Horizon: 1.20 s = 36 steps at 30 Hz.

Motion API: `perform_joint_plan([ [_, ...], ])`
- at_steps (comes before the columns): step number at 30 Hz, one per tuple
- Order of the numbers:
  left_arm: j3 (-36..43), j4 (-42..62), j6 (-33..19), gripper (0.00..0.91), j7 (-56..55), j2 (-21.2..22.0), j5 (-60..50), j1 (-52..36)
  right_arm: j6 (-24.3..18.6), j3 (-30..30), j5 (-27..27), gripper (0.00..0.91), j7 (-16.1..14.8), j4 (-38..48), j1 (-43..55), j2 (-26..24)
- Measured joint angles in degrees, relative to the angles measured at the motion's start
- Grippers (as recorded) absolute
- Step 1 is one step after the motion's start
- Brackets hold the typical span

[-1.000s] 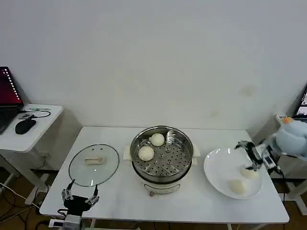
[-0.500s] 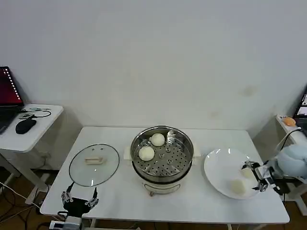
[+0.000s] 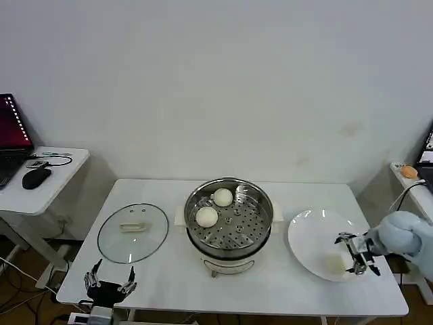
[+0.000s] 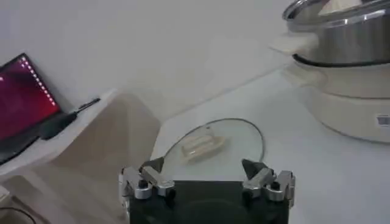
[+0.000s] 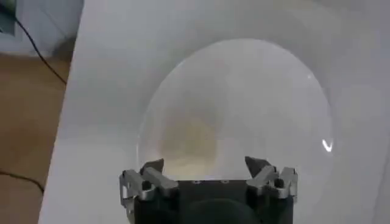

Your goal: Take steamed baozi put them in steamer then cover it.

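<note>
Over flat round white plate (image 3: 308, 233), right gripper (image 3: 356, 254) is being held, fingers spread, beside cream-white round dough bun (image 3: 334, 263). Two buns (image 3: 206, 217) already lying in shiny steel steamer pot (image 3: 229, 218). Bun should be straddled centrally, squeezed gently. Left gripper (image 3: 108, 282) parked, fingers spread, near clear glass lid (image 3: 132, 232).

The head camera is looking down from high up. Each wrist camera is peeking close over its own gripper, perhaps tilted.
</note>
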State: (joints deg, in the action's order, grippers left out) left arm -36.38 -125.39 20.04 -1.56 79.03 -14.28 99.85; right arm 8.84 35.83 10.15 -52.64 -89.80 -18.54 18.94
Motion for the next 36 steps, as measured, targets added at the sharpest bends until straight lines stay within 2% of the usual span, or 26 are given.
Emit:
perform_joint_plan([
  [3,0.0,0.02,0.01,0.907,0.0,0.09,0.0,-0.09,0.72,0.03,-0.21,0.907,-0.13,0.6,-0.09,0.51],
  [6,0.05,0.04,0.02,0.907,0.0,0.16,0.0,-0.16,1.38,0.4,-0.59,0.846,-0.3,1.28,0.01,1.17],
  [8,0.07,0.04,0.02,0.907,0.0,0.18,0.0,-0.15,1.86,0.77,-0.78,0.776,-0.46,1.8,0.23,1.59],
  [13,0.02,-0.11,0.09,0.907,0.0,0.15,0.0,-0.06,2.88,1.82,-1.3,0.715,-0.82,2.95,0.95,2.36],
  [15,0.01,-0.16,0.12,0.907,0.0,0.14,0.0,-0.05,3.24,2.25,-1.46,0.635,-1.02,3.31,1.21,2.53],
  [18,0.02,-0.24,0.14,0.907,-0.01,0.18,0.0,-0.05,3.74,3.05,-1.88,0.605,-1.35,3.75,1.88,2.78],
  [25,0.01,-0.53,0.23,0.907,-0.01,0.22,0.0,-0.04,4.43,4.71,-3.14,0.574,-1.97,3.76,3.38,2.82],
  [36,-0.3,-0.7,0.24,0.907,-0.01,0.03,0.25,-0.06,4.48,8.63,-6.69,0.584,-3.33,3.68,10.72,2.22],
])
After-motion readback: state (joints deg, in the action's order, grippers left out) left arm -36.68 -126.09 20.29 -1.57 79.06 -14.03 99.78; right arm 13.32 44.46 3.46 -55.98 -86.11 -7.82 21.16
